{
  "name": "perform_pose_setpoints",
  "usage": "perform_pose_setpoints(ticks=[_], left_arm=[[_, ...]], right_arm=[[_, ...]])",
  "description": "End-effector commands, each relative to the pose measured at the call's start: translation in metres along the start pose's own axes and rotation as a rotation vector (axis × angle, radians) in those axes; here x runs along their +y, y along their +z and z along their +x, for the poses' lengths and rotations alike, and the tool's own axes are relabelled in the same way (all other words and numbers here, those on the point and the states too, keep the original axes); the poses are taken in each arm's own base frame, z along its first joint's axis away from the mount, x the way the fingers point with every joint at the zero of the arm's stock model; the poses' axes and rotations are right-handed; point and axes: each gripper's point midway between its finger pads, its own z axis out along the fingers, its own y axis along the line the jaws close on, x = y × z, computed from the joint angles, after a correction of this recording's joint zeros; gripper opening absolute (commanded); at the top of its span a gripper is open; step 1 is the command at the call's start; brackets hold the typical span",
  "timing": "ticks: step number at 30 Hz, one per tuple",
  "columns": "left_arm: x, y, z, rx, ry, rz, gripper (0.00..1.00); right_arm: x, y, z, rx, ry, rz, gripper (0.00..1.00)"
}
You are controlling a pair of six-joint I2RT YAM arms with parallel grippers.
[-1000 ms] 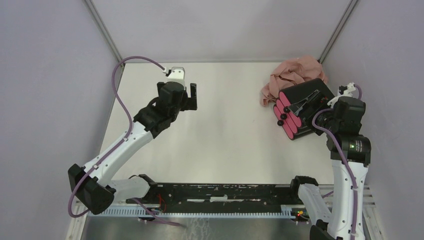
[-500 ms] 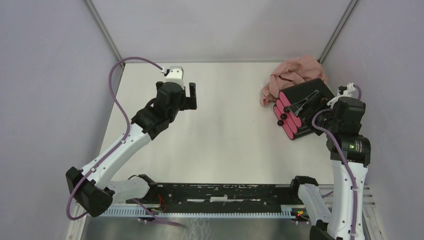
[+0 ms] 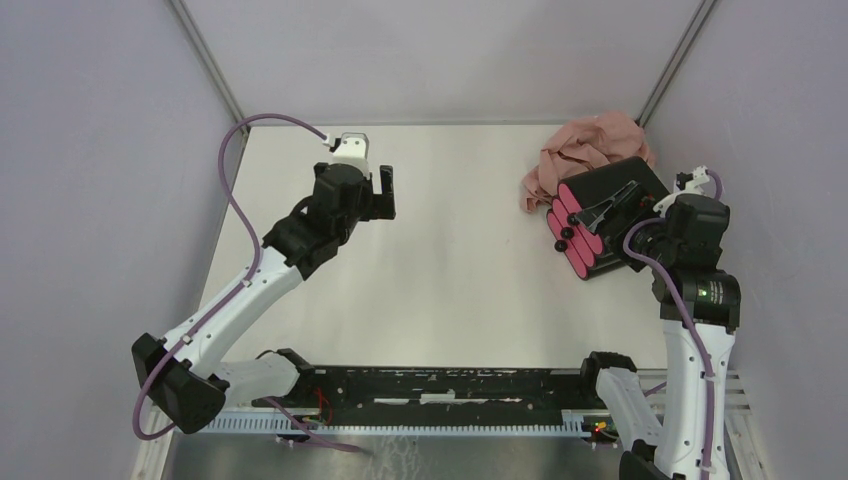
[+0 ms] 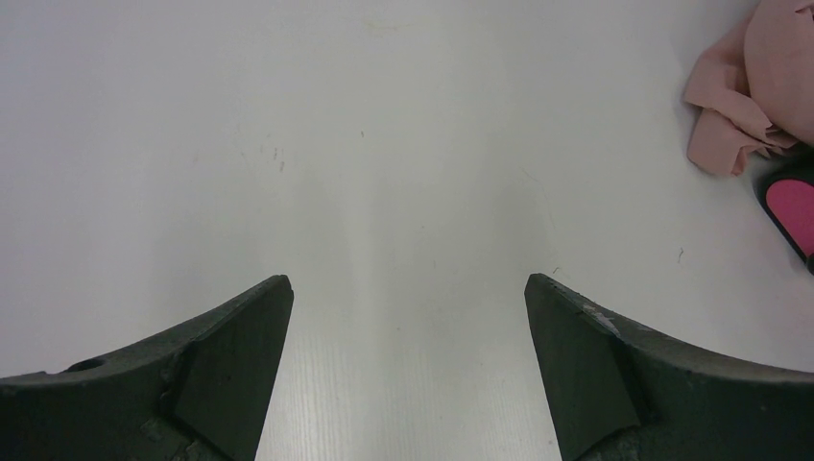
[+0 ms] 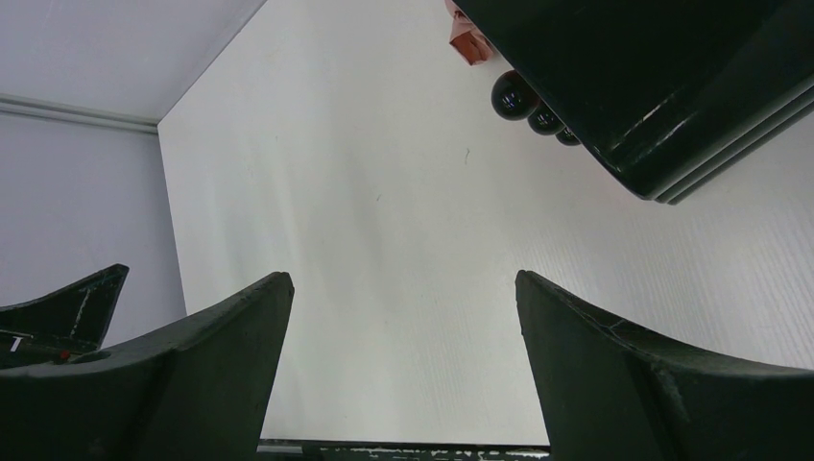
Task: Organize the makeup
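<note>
None of the small makeup items shows in any view: no sponges, vial, compact, pad or puff. My left gripper (image 3: 385, 192) is open and empty, held above bare white table at the back left; its wrist view (image 4: 408, 288) shows only table between the fingers. My right gripper (image 3: 608, 207) is open and empty, reaching over the black box with magenta drawers (image 3: 645, 178) at the back right. In the right wrist view the gripper (image 5: 403, 279) frames bare table, with the box (image 5: 653, 77) above it.
A pinkish-beige cloth (image 3: 585, 150) lies bunched behind the box in the back right corner and also shows in the left wrist view (image 4: 758, 86). The drawers have black knobs (image 5: 514, 93). Grey walls enclose the table. A black rail (image 3: 440, 385) runs along the near edge.
The left arm has shifted very slightly, its gripper staying almost in place. The right arm and the box have not moved.
</note>
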Motion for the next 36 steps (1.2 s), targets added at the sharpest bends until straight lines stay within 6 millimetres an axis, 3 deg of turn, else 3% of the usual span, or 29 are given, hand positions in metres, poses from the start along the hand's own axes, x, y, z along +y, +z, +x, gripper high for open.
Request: perform_pose_setpoints(ticks=[1, 36], left_arm=[[-0.0054, -0.0029, -0.0160, -0.053, -0.014, 0.023, 0.98], [-0.0058, -0.0061, -0.0192, -0.063, -0.027, 0.031, 0.98]], right_arm=[[0.0077, -0.0012, -0.0075, -0.036, -0.010, -0.034, 0.93], [0.0077, -0.0028, -0.0066, -0.037, -0.011, -0.035, 0.93]])
